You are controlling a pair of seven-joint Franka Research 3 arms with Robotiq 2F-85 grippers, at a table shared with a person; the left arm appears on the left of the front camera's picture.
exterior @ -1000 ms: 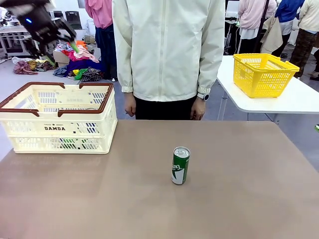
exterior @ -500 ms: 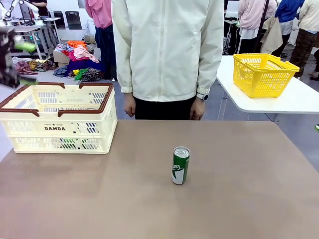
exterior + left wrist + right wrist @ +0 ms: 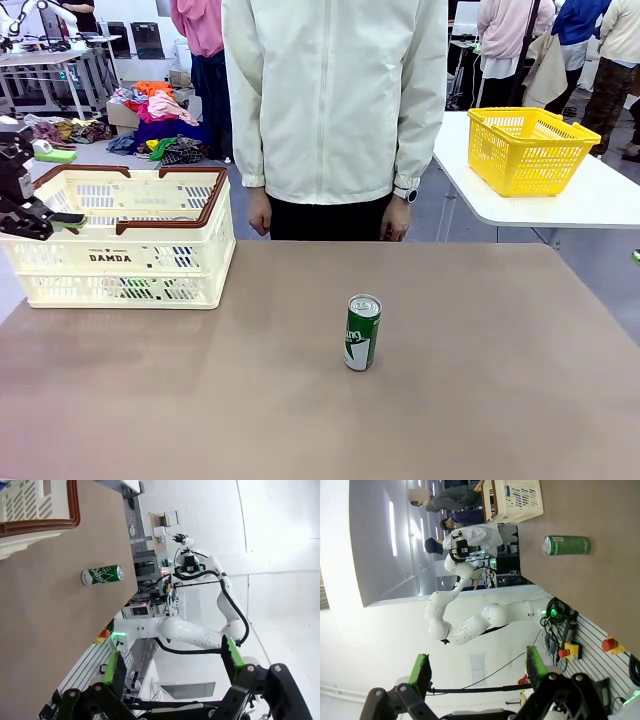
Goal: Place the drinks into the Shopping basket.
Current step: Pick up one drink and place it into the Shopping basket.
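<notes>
- One green drink can (image 3: 362,332) stands upright on the brown counter (image 3: 480,400), near the middle and a little to the robot's right of centre. Its silver top faces up, so its long axis is vertical.
- The Shopping basket (image 3: 120,235) sits on the far left part of the counter, cream with a brown rim, well apart from the can. Something green shows through its lower slots, but I cannot tell what it is.
- The left gripper (image 3: 45,188) hangs at the left edge of the front view, just beside the basket's left end and at about rim height. Its jaws stand wide and nothing lies between them.
- In the left wrist view the green pads (image 3: 111,666) are spread far apart and bare. The can (image 3: 102,575) lies beyond the basket's corner (image 3: 40,525), across open counter.
- The right gripper (image 3: 477,672) is also spread open and holds nothing. The right wrist view looks across the counter at the can (image 3: 566,545), with the basket (image 3: 515,500) farther off behind it.
- From the left gripper, the can lies to the robot's right and nearer the robot's side of the counter.
- Which arm is nearer I cannot settle from these views.
- A side-on grasp across the can's round body looks the natural approach, since it stands upright with free space around it.
- A person (image 3: 335,100) stands at the far edge, hands down, touching nothing.
</notes>
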